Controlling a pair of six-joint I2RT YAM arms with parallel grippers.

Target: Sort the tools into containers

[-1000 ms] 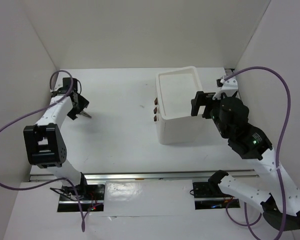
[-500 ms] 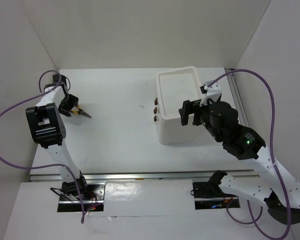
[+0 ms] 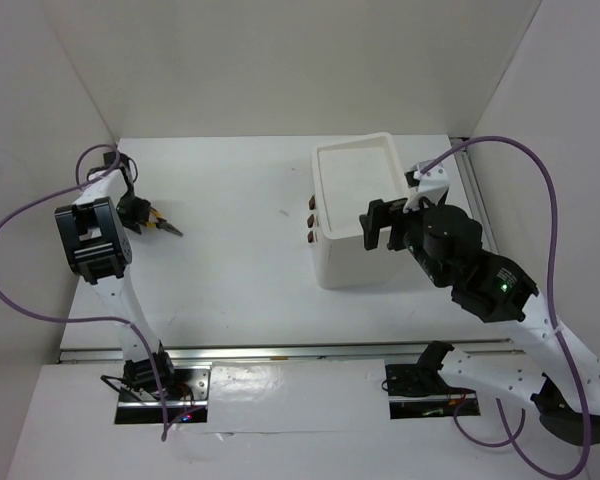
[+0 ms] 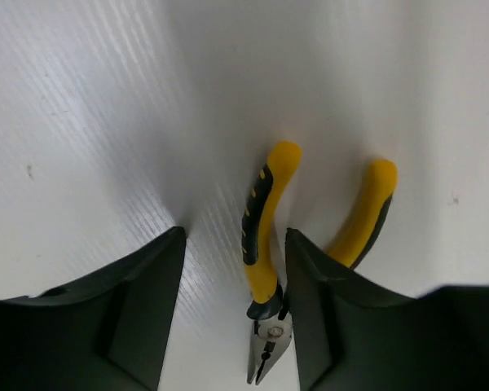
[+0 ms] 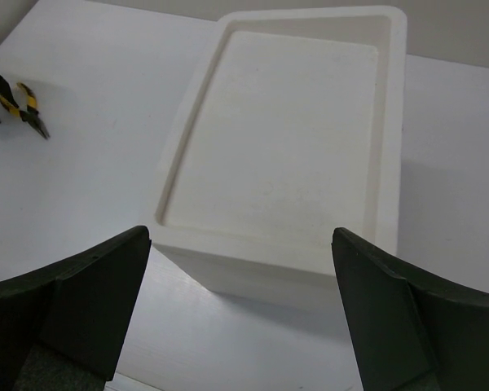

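White tabletop (image 3: 230, 280), walled on three sides, is seen whole only from overhead. The white box unit (image 5: 285, 147) sits just below and ahead of the right gripper (image 5: 240, 236), whose fingers are spread wide w/ nothing between. Its top tray is shown close by the wrist cam, its drawer handles (image 3: 309, 218) only from overhead. The left gripper (image 4: 235, 238) is spread over the yellow-handled pliers (image 4: 265, 228): one handle betw. the fingers, the other outside; contact can't be told. Pliers lie by the table's left edge; wide open surface is seen betw. them and the box.
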